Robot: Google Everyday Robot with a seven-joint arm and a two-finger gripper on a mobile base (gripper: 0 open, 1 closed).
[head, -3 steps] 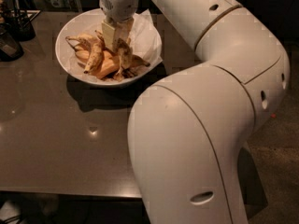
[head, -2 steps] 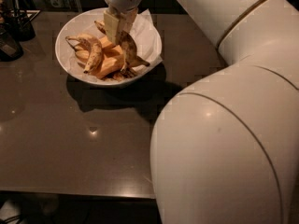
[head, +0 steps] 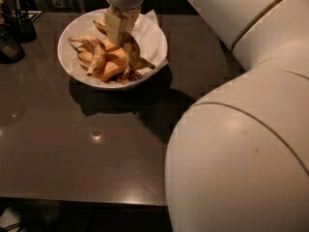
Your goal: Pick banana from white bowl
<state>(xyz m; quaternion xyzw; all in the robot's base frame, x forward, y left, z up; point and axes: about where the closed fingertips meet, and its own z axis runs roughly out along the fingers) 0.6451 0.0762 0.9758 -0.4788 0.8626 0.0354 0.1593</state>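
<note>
The white bowl (head: 66,57), lined with crumpled white paper, stands at the back left of the dark table. My gripper (head: 119,29) hangs over the bowl's middle, pointing down, and is shut on the banana (head: 130,50). This banana is speckled with a large dark-brown blotch. It slants from the fingers down to the right, its lower end near the other fruit. Cleaner yellow bananas (head: 97,58) lie in the bowl below and to the left.
Small dark containers (head: 20,27) stand at the table's far left edge. My large white arm (head: 241,129) fills the right side of the view and hides that part of the table. The table's front edge (head: 82,197) runs along the bottom.
The gripper has lifted the speckled banana up out of the pile. My arm has swung, and its bulk has shifted right and closer.
</note>
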